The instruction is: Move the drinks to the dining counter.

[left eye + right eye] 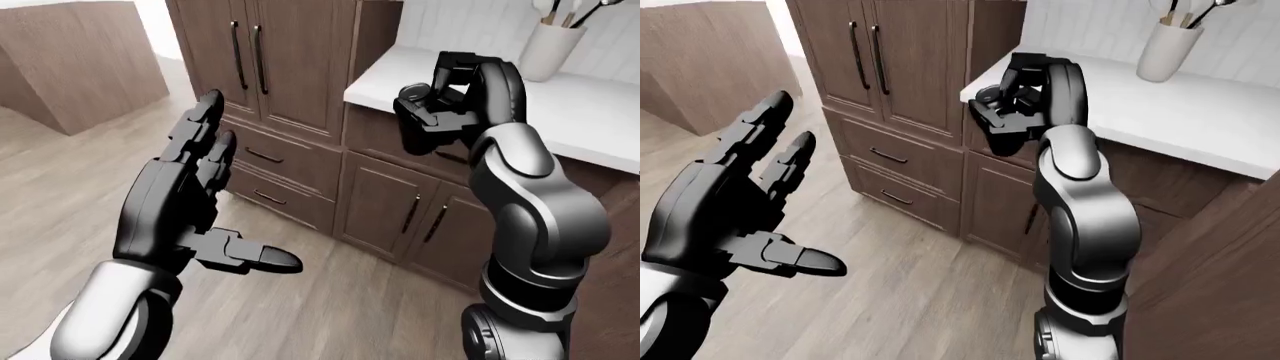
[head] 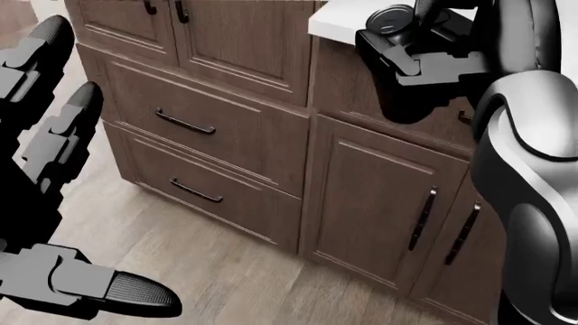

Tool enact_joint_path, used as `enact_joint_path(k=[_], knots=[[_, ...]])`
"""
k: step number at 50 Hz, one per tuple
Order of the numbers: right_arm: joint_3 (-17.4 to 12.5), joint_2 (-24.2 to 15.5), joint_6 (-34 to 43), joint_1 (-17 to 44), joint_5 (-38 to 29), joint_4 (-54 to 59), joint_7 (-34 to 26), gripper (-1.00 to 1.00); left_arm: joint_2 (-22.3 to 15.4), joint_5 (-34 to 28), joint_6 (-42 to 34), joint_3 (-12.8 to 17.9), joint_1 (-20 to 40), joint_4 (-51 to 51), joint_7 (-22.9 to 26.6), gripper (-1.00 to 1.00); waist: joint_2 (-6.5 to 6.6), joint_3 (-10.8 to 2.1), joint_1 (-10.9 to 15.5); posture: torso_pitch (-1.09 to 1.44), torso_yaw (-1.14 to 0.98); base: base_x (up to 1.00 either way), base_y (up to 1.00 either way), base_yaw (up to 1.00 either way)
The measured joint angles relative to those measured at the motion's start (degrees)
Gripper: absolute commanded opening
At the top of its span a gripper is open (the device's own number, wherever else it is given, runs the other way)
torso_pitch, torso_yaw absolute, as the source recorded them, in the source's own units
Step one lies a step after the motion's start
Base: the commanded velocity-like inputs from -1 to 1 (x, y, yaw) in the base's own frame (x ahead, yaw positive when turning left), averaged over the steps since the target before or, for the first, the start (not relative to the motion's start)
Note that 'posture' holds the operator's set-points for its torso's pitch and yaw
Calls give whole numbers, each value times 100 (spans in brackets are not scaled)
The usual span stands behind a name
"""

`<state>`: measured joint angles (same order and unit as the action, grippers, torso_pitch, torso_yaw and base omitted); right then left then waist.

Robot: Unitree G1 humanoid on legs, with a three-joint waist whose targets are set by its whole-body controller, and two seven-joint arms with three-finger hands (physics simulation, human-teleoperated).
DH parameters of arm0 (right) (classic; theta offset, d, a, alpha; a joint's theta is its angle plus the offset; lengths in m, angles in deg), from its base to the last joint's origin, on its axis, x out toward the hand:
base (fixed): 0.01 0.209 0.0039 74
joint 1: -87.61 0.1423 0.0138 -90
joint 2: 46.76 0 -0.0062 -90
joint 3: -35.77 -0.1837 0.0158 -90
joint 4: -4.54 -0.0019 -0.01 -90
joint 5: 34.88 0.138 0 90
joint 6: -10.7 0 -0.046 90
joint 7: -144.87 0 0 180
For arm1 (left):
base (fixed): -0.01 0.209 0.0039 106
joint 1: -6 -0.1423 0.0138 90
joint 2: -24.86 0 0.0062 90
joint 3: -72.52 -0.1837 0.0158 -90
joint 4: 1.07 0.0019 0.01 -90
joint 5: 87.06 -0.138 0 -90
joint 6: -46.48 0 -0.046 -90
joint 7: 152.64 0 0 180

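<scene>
Your right hand (image 1: 1015, 101) sits in the upper middle of the right-eye view, raised against the white counter (image 1: 1200, 112) edge, its fingers curled tight around a dark can (image 2: 395, 19) whose round top shows best in the head view, at the top right. That drink is the only one in sight; it rides inside the hand, level with the counter's lip and not resting on the surface.

Your left hand (image 1: 185, 206) fills the left of the left-eye view with its fingers spread wide and the thumb stuck out to the right, holding nothing.

The counter's corner lies just left of the can, running toward the upper right. Below it stand brown cabinet doors (image 2: 384, 203) with dark handles, and to the left of them a stack of drawers (image 2: 194, 149) under tall cupboard doors (image 1: 260, 60). The wood floor (image 1: 60, 180) spreads across the left and bottom of both eye views (that is where the room lies).

The eye views show a pale utensil holder (image 1: 1165, 49) standing on the counter at the upper right, plus a brown block (image 1: 80, 64) at the upper left; the head view looks down and shows neither, only cabinets, floor and your two hands.
</scene>
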<state>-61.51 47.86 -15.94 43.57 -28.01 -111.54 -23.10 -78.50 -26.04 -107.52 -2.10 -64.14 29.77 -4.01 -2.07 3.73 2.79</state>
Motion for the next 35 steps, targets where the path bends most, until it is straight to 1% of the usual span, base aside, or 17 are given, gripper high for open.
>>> enact_joint_path(k=[2,3,4,6,9,10,11,14,15,20,23,24,25,27,28,31,35], knots=[[-7,-23,11,30,31,11,15,-100,33,-49,-15,9,29,7,53,100,-270,-49,-70,0,0,0,0,100],[-32,-39,4,31,36,28,27,-100,79,-73,-18,9,35,-5,74,100,-323,-64,-126,0,0,0,0,100],[-70,-48,10,-31,27,0,50,-100,130,-94,-26,-39,-7,-21,96,100,-222,18,-129,0,0,2,0,100],[-134,-54,97,-100,-9,11,109,-100,163,-133,-86,-159,-53,-6,161,100,-52,-6,-126,0,0,6,0,100],[-180,-86,162,-42,-36,118,171,-100,179,-176,-126,-137,51,-6,228,100,328,64,-252,0,0,10,0,100],[-185,-94,157,-26,-39,105,185,-100,168,-175,-108,-102,74,-31,227,100,468,31,-259,0,0,11,0,100],[-177,-87,133,-1,-40,80,195,-100,136,-167,-86,-56,98,-40,213,100,635,-70,-225,0,0,11,0,100],[-14,-5,111,-98,34,13,160,-100,107,-226,-37,-6,-21,11,168,100,544,-129,-38,0,0,11,0,100],[16,-1,117,-100,66,23,135,-100,115,-257,-31,-32,-32,14,174,100,470,-127,-7,0,0,13,0,100],[10,5,53,-89,92,4,99,-100,192,-385,-24,-104,-48,-20,311,100,-9,72,-50,0,0,13,0,100],[-101,86,87,-58,136,-108,115,-100,244,-557,3,-147,-71,2,405,100,-342,55,-165,0,0,14,0,100],[-165,79,133,-53,184,-172,141,-100,348,-654,12,-208,-111,0,464,100,-328,47,-236,0,0,14,0,100],[-203,63,157,-78,215,-204,177,-100,404,-706,-18,-290,-150,0,513,100,-285,62,-236,0,0,15,0,100],[-273,55,168,-69,260,-138,266,-100,418,-740,-88,-400,-150,13,572,100,-244,-14,-179,0,0,15,0,100],[-303,49,158,-19,291,-63,324,-100,465,-817,-98,-438,-144,13,624,100,-174,-51,-164,0,0,14,0,100],[-317,42,90,55,402,-68,486,-100,524,-997,-79,-448,-93,-28,735,100,117,-64,-207,0,0,14,0,100],[-227,55,24,103,592,-239,639,-100,455,-1158,173,-658,-288,-37,757,100,561,-107,-281,0,0,14,0,100]])
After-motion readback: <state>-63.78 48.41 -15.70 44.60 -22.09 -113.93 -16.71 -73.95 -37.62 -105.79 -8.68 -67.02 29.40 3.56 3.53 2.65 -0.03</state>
